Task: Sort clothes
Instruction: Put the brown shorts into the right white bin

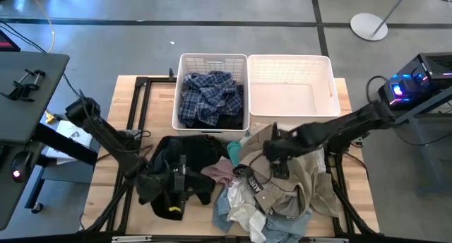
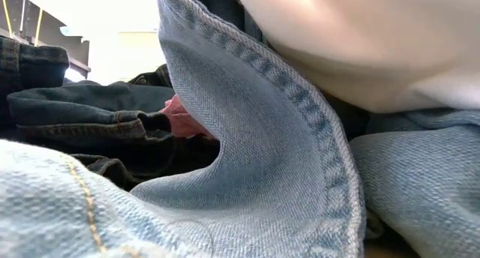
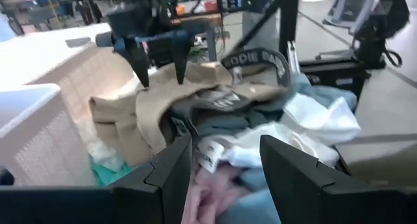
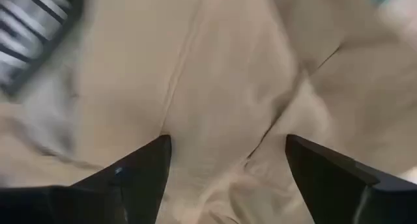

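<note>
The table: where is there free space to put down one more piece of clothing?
The right basket is empty. The left basket already holds a plaid shirt. Bare wood shows beside each basket. The front of the table is crowded with the clothes pile and both grippers.

A wooden desk [image 1: 357, 200] carries two white baskets [image 1: 212, 63] side by side at its far edge, and a heap of clothes [image 1: 275, 193] spreads along its near edge, with a black garment [image 1: 176, 158] toward the near left corner.

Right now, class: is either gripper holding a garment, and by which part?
Neither holds anything. The right gripper is open just above the khaki garment. The left gripper, also open, is over the black garment, facing the pile.
</note>
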### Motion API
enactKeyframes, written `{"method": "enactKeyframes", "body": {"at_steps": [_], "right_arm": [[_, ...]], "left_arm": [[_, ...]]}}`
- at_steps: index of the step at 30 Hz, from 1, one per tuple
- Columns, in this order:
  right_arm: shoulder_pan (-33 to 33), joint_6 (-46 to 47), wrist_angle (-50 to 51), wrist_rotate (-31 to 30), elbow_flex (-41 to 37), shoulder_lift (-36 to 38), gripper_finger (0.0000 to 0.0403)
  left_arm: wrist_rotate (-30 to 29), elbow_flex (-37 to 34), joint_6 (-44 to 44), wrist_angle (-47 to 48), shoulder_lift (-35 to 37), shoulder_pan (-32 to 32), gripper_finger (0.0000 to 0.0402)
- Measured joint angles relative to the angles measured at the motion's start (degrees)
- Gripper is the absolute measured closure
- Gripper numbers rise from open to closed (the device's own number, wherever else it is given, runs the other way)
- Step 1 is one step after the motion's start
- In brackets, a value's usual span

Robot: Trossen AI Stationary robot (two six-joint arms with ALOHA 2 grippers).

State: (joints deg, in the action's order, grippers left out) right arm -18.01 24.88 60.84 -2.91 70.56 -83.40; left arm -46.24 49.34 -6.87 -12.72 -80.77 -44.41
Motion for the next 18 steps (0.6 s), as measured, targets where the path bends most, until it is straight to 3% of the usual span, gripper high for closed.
{"method": "enactKeyframes", "body": {"at_steps": [6,11,15,18], "right_arm": [[-3.2,6.4,-10.6,2.0,-8.6,-6.6,0.0155],[-4.4,12.5,-23.9,3.6,-14.7,-9.6,0.0264],[-6.2,15.1,-29.7,-4.3,-15.5,-6.5,0.038],[-8.2,16.1,-28.9,-12.7,-13.8,-0.4,0.038]], "left_arm": [[0.2,0.0,0.0,-0.1,-2.6,-0.4,0.0229],[0.2,0.0,-0.1,-0.6,-2.9,0.6,0.0229],[0.2,0.0,-0.5,-0.7,-2.9,0.6,0.0229],[0.2,0.0,-0.5,-0.9,-2.9,0.5,0.0229]]}}
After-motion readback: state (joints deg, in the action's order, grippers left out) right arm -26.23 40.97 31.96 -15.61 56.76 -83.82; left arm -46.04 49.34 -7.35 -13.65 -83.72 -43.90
